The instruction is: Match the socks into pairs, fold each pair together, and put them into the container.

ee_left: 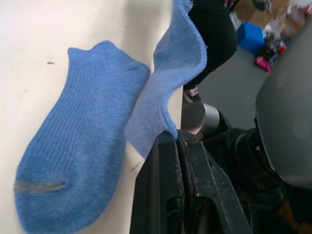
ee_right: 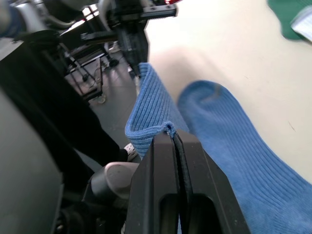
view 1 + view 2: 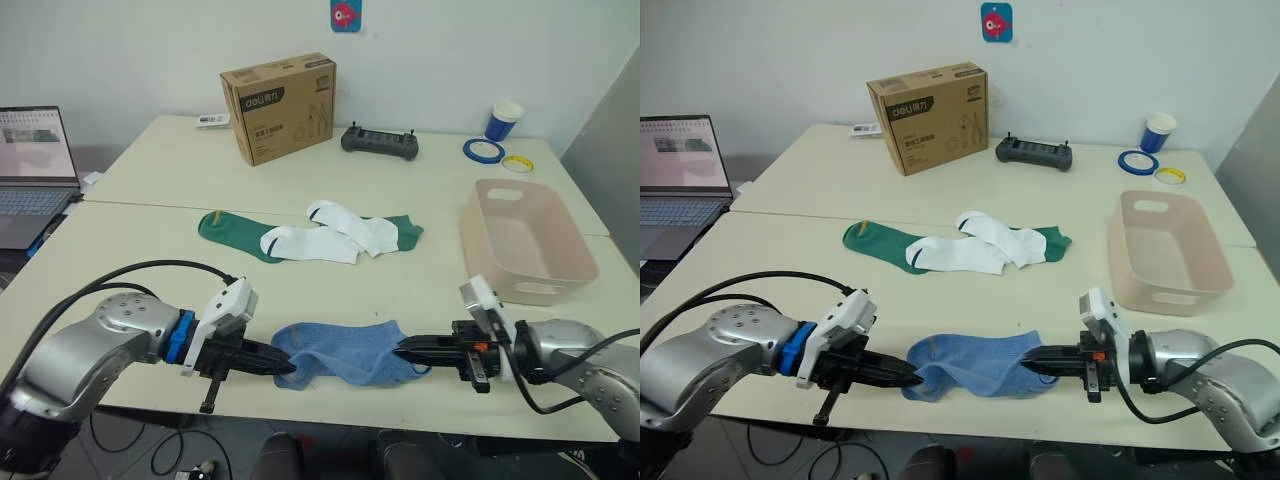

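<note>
Blue socks (image 3: 345,353) front edge; white (image 3: 330,238), green (image 3: 232,232) mid-table; pink container (image 3: 525,240) right.

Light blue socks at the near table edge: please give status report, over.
Left gripper and right gripper each shut on one end of a light blue sock. Second blue sock flat beside it. Pale pink plastic basin holds no socks. Nothing blocking.

The scene is evenly and brightly lit, seemingly from overhead; no glare is seen on the pale table (image 3: 150,250). Only soft, short shadows are cast beside the cardboard box (image 3: 279,108) and under the blue sock (image 3: 345,352). Both eye views are rendered sharp, with slight bending of the table's lines towards the edges. In the wrist views, the near black fingers (image 1: 168,195) and the background beyond the table are blurred.
</note>
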`<state>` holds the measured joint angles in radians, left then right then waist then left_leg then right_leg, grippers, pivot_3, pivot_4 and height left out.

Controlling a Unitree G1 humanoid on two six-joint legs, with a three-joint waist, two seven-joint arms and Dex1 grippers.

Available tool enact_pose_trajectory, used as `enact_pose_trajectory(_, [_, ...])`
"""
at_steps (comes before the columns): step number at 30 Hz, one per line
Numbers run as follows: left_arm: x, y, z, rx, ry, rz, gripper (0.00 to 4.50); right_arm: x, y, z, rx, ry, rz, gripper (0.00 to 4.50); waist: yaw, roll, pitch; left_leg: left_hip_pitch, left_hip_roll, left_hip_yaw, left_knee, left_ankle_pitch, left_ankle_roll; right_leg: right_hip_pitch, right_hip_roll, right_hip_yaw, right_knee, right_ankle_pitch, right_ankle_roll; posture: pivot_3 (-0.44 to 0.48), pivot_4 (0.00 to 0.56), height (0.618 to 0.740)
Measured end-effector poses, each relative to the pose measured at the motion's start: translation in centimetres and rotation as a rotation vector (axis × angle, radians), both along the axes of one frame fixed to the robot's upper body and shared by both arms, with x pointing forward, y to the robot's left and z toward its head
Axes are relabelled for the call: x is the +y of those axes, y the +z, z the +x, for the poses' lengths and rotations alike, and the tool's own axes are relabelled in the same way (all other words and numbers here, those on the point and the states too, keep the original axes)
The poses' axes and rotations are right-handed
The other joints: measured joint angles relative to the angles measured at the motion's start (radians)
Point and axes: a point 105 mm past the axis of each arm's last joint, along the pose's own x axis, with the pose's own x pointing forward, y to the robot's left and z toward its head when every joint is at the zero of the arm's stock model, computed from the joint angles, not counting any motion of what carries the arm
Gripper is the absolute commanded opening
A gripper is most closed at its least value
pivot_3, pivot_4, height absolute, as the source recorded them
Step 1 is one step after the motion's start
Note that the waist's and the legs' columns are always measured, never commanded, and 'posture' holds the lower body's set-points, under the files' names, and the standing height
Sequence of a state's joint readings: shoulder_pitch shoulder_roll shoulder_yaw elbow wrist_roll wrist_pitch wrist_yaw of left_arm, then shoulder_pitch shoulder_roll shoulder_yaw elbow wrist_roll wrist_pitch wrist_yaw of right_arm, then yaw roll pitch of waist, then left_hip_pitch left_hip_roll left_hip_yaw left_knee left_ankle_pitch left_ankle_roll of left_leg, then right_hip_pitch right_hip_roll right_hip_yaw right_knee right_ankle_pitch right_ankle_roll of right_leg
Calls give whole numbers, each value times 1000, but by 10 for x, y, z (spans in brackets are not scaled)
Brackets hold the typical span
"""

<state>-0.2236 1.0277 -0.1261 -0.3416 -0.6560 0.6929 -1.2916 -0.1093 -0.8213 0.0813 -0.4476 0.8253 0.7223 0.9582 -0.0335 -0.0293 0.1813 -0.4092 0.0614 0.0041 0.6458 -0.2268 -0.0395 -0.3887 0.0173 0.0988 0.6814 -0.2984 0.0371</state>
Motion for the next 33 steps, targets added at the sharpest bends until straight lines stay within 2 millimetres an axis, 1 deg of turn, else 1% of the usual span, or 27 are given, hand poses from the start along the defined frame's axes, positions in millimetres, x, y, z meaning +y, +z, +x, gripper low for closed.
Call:
enact_pose_trajectory(1, [4,-4,8,2,23,17,0,-4,-6,6,15,-32,-12,16,2,0,0,-1,0,0,0,0,0,0,0,0,0,0,0,0,150,740])
enact_pose_trajectory(2, [6,-5,14,0,39,23,0,-5,-7,10,18,-45,-10,16,2,0,0,-3,0,0,0,0,0,0,0,0,0,0,1,0,150,740])
enact_pose_trajectory(3, [6,-6,18,-3,45,28,0,-5,-7,13,14,-51,-11,16,2,0,0,-7,0,-1,0,0,0,-1,1,-1,1,3,5,0,150,740])
enact_pose_trajectory(6, [2,-3,33,-23,44,31,0,-5,-6,26,-23,-74,-28,16,2,0,0,-8,1,-2,0,0,0,-1,2,-1,0,3,5,0,150,740])
enact_pose_trajectory(8, [-2,-5,42,-30,45,38,0,-7,-7,34,-32,-96,-34,16,2,0,0,-8,1,-3,-1,0,0,-1,3,-2,0,2,5,0,150,740])
enact_pose_trajectory(11, [-7,-8,51,-22,58,27,0,-11,-14,40,-23,-125,-52,16,2,0,0,-8,1,-4,-1,0,0,-1,4,-2,0,2,5,0,150,740])
enact_pose_trajectory(15, [-9,-7,59,-23,65,43,0,-13,-19,43,-27,-140,-71,16,2,0,0,-8,2,-4,-1,0,1,-1,5,-2,1,2,5,0,150,740])
enact_pose_trajectory(18, [-8,-11,63,-29,57,57,613,-12,-21,44,-35,-148,-78,699,0,0,0,-8,2,-4,-1,0,1,-1,5,-2,1,2,5,0,150,740])
enact_pose_trajectory(19, [-8,-14,62,-25,45,61,1022,-10,-22,45,-35,-147,-69,1133,0,0,0,-8,2,-4,-1,0,0,-1,5,-2,1,2,5,0,150,740])
enact_pose_trajectory(21, [-9,-16,62,-14,41,58,1501,-9,-22,45,-37,-150,-65,1669,1,0,0,-8,2,-4,-1,0,0,-1,5,-2,1,2,5,0,150,740])
enact_pose_trajectory(23, [-10,-18,64,-11,57,51,2087,-9,-22,46,-37,-156,-61,2327,1,0,0,-8,2,-4,0,0,0,-1,5,-2,1,2,5,0,150,740])
enact_pose_trajectory(26, [-5,-17,69,-16,99,45,2087,-12,-19,48,-38,-176,-57,2327,1,0,0,-8,2,-4,0,0,0,-1,5,-2,1,2,5,0,150,740])
enact_pose_trajectory(29, [13,-7,71,-31,216,-5,2087,-29,-18,47,-28,-243,-66,2327,0,0,0,-8,2,-4,-1,0,0,-1,5,-2,1,2,5,0,150,740])
enact_pose_trajectory(31, [23,-4,59,-13,259,-64,2087,-41,-20,43,4,-285,-63,2327,-3,0,0,-8,3,-4,-1,0,1,-1,4,-2,1,2,4,0,150,740])
enact_pose_trajectory(33, [24,-6,43,33,254,-100,2087,-44,-22,38,30,-299,-57,2327,-2,0,0,-8,3,-4,-2,0,1,-1,4,-2,1,2,3,0,150,740])
